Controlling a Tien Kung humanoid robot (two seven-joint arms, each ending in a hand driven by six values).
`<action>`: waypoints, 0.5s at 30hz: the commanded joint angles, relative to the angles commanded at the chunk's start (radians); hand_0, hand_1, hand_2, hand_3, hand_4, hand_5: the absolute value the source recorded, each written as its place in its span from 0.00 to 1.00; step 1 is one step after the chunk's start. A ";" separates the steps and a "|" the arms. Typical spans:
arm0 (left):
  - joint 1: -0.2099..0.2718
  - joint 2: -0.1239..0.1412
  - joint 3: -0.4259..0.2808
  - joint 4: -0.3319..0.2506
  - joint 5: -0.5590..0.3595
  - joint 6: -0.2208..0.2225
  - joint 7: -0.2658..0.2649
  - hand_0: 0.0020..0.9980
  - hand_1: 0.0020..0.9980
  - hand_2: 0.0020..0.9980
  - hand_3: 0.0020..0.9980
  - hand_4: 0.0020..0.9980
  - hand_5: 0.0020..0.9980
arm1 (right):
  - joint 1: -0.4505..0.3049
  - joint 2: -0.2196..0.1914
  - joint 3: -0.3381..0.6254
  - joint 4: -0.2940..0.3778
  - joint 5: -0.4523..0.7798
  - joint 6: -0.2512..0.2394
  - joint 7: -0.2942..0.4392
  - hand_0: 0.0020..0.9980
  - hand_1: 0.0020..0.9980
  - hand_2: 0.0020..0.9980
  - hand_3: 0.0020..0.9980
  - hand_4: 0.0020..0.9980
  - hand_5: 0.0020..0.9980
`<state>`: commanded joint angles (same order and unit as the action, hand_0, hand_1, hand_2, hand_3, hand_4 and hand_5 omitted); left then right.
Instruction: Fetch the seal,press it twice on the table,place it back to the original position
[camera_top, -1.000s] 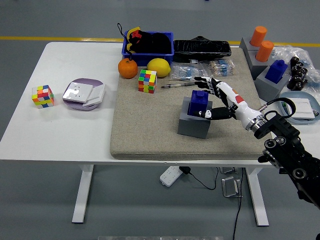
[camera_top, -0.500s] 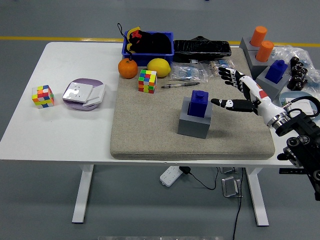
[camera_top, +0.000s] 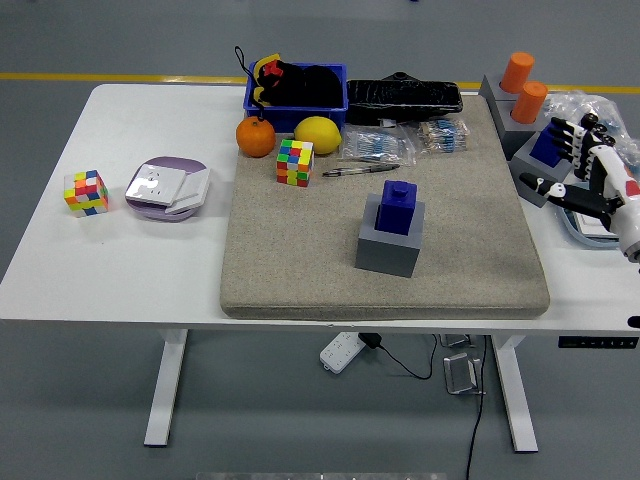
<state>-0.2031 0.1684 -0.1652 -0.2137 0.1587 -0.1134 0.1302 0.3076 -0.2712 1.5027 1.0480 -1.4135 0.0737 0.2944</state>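
Observation:
The blue seal (camera_top: 398, 207) stands upright in its grey block holder (camera_top: 390, 243) in the middle of the beige mat (camera_top: 300, 260). My right hand (camera_top: 588, 172) is far off to the right, near the table's right edge, with its fingers spread and nothing in them. It hangs over a second grey holder with a blue seal (camera_top: 548, 146). My left arm does not show.
A Rubik's cube (camera_top: 295, 162), a pen (camera_top: 360, 171), an orange (camera_top: 255, 138), a lemon (camera_top: 318, 134) and plastic packets lie at the mat's back. A blue bin (camera_top: 296, 85), orange seals (camera_top: 522, 85), another cube (camera_top: 86, 192) and a purple plate (camera_top: 167, 187) stand around.
My right hand let go of the blue seal on the grey holder and drew back to the right, from beside the holder to the table's right edge. The seal has stayed in place.

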 joint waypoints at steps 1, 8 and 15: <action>0.001 0.000 0.000 0.000 0.000 0.000 0.000 0.82 0.82 0.79 0.84 0.80 0.40 | -0.009 -0.004 0.021 0.002 -0.003 0.000 -0.001 0.92 0.89 0.87 0.87 0.98 0.25; 0.004 0.001 -0.005 0.001 0.003 0.001 -0.001 0.82 0.82 0.79 0.84 0.80 0.40 | -0.071 -0.018 0.157 0.022 -0.025 0.018 -0.029 0.89 0.84 0.81 0.80 0.97 0.26; 0.006 -0.005 -0.014 0.001 0.007 0.001 0.000 0.82 0.82 0.79 0.84 0.79 0.40 | -0.120 -0.017 0.227 0.036 -0.036 0.041 -0.057 0.87 0.81 0.78 0.75 0.95 0.25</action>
<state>-0.1970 0.1636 -0.1789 -0.2124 0.1659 -0.1125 0.1301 0.1880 -0.2885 1.7296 1.0838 -1.4495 0.1146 0.2372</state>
